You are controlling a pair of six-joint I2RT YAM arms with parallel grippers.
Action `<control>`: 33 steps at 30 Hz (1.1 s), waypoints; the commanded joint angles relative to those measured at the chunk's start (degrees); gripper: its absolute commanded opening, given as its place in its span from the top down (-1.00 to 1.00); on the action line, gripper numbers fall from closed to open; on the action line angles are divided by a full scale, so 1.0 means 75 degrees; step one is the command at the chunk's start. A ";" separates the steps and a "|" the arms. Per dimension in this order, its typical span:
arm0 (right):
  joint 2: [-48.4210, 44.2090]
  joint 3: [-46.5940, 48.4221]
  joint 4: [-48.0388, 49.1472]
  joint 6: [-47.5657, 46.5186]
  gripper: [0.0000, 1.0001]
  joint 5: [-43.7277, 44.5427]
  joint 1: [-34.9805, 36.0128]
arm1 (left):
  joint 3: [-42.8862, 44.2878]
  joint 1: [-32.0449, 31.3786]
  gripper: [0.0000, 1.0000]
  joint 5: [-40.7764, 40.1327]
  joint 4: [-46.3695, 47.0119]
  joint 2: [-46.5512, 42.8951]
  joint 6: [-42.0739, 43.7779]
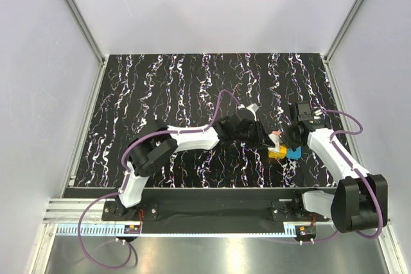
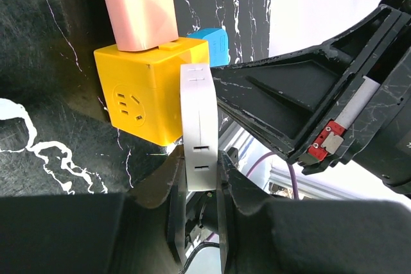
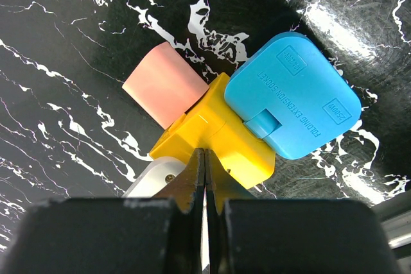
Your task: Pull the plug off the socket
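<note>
**A:** How do your arms sit?

**B:** Your left arm stretches low toward the right. Its pincer (image 2: 200,166) pinches the white plug (image 2: 198,110), seated in the yellow socket (image 2: 138,101) on the surface (image 1: 160,81). Your right pincer (image 3: 204,158), fingers pressed together, noses the socket from the opposite side.

**A:** What's around it?

**B:** A pink plug (image 3: 164,85) and a blue plug (image 3: 295,97) crowd its other faces.

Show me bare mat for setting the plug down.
Free: the far strip of mat along the back wall, and the left patch beyond the left arm. Crowded: around the yellow socket cube, where left tool and right tool meet.
</note>
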 commanded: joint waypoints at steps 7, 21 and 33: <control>0.0625 -0.0680 -0.0841 -0.0130 1.00 0.0506 0.0001 | 0.1023 0.0077 1.00 -0.0541 -0.0263 -0.1261 0.1085; 0.0614 -0.0680 -0.0829 -0.0246 1.00 0.0517 0.0001 | 0.0531 0.0007 1.00 -0.0751 -0.0119 -0.1869 0.1578; 0.0508 -0.0715 -0.0747 -0.0388 1.00 0.0693 0.0001 | -0.1869 0.0405 1.00 -0.2099 -0.3210 -0.4949 0.3407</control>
